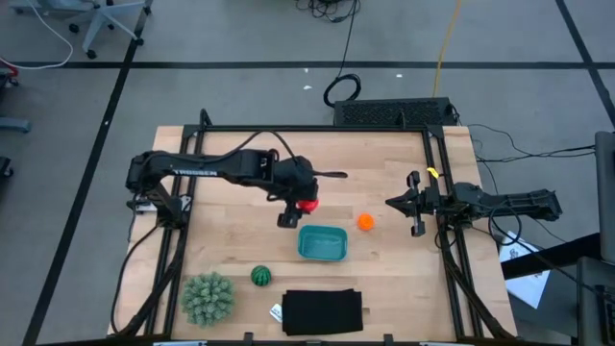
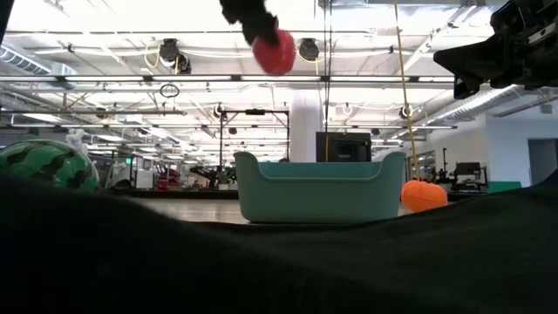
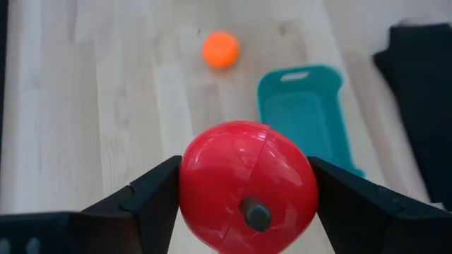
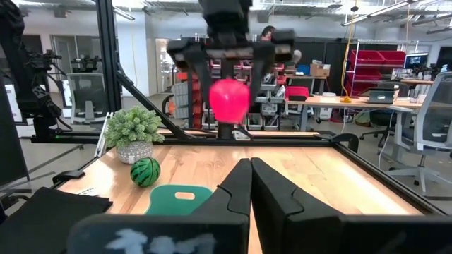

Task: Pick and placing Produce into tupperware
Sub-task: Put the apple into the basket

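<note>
Red fruit (image 3: pixel 247 185) up in the air, pinched tight between the left gripper's (image 1: pixel 300 205) fingers (image 3: pixel 141 204), hanging above the wooden table (image 1: pixel 240 163) just beside the teal container (image 1: pixel 322 242), near its far left corner. That container sits near the middle of the table and looks empty, though the low view hides its floor. Orange ball (image 1: pixel 365 222) rests on the wood just to the container's right. Green striped ball (image 1: pixel 260 276) lies nearer the front edge, next to a pale spiky plant (image 1: pixel 208 297), with a black mat (image 1: pixel 322 311) on its other side. Right gripper (image 1: pixel 405 205) waits over the table's right edge, fingers (image 4: pixel 236 190) pressed together, holding nothing.
</note>
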